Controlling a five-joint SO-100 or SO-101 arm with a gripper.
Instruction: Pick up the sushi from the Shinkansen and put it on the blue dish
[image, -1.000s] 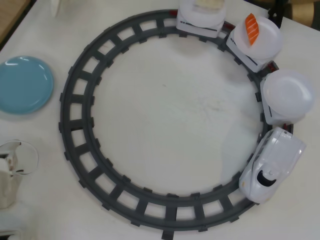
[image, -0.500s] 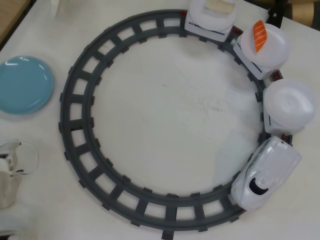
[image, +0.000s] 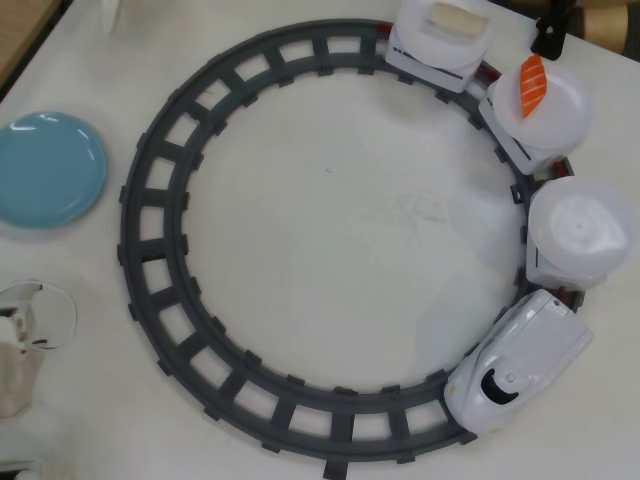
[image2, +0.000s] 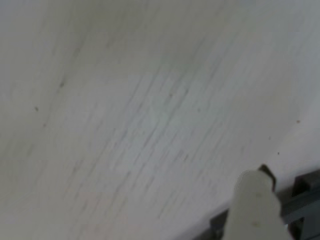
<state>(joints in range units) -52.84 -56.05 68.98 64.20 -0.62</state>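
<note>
Lying on a round white plate (image: 545, 100) at the far right of the overhead view, the sushi (image: 533, 85) has its long axis on a slant, one end toward the top right, the other toward the bottom left. That plate rides the middle car of the Shinkansen (image: 515, 362), whose nose points lower left along the dark track (image: 160, 190). The sushi sits near the plate's upper left rim. The blue dish (image: 48, 168) rests on the white bench (image: 330, 220) at the far left, outside the track, well apart from the train, with bare bench around it. In the wrist view one pale finger (image2: 255, 210) shows over the bench; I cannot tell how far the fingers are parted.
</note>
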